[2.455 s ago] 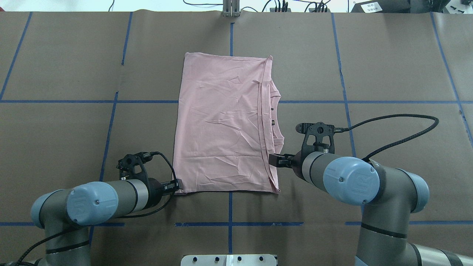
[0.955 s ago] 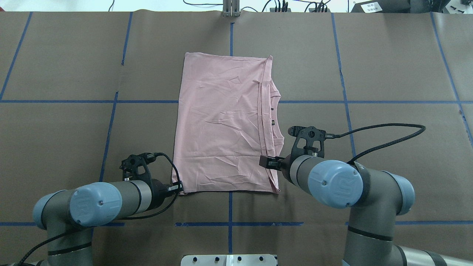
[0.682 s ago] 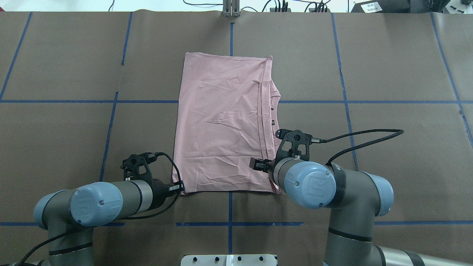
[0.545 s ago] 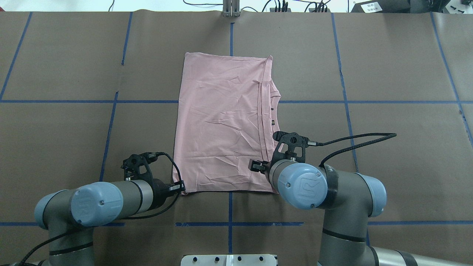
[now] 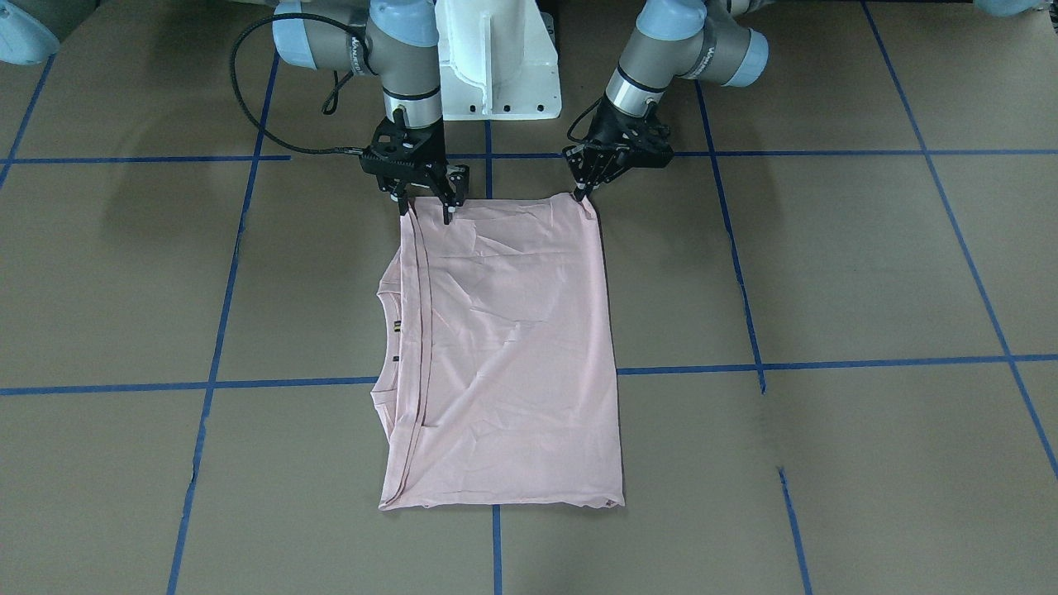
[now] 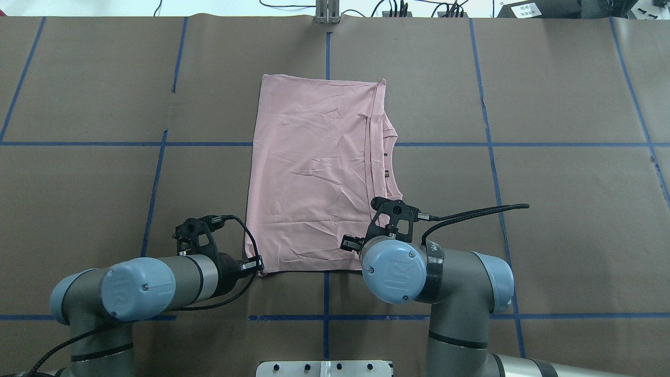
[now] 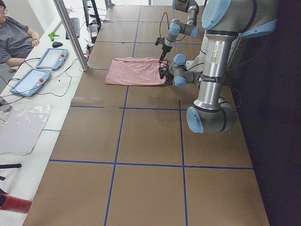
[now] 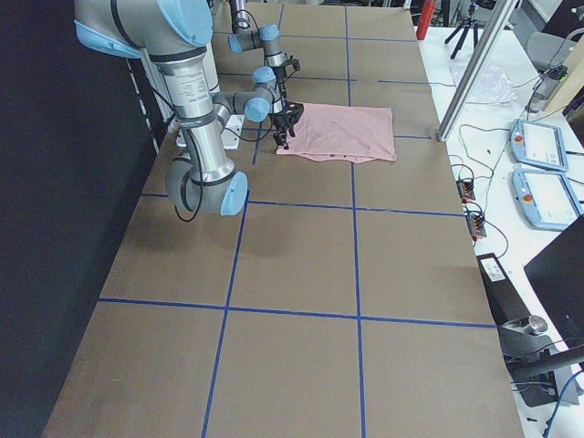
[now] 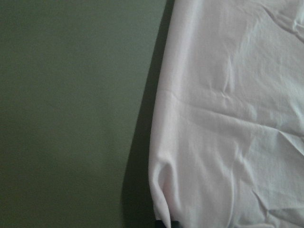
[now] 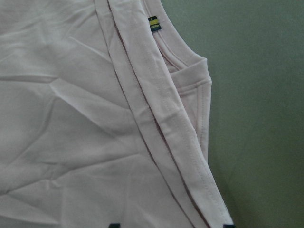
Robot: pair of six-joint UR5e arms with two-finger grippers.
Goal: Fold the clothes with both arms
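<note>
The pale pink T-shirt (image 5: 504,347) lies folded in a long rectangle, plain back up, in the middle of the brown table (image 6: 78,104). Its collar and small dark tag (image 5: 396,326) peek out along one long edge. My left gripper (image 5: 583,195) is shut on the shirt's near corner, which shows puckered in the left wrist view (image 9: 161,209). My right gripper (image 5: 426,211) is open, its fingers astride the other near corner. The right wrist view shows the hemmed edge (image 10: 161,123) between the tips. In the overhead view the right wrist (image 6: 392,269) hides that corner.
The white pedestal base (image 5: 496,58) stands just behind both grippers. Blue tape lines (image 6: 157,178) grid the table. A seated person (image 7: 14,40) and tablets (image 7: 51,57) are at a side bench past a metal post (image 7: 70,33).
My right arm has swung left and back, from beside the shirt's right edge to over its near right corner. My left gripper has edged slightly right at the near left corner.
</note>
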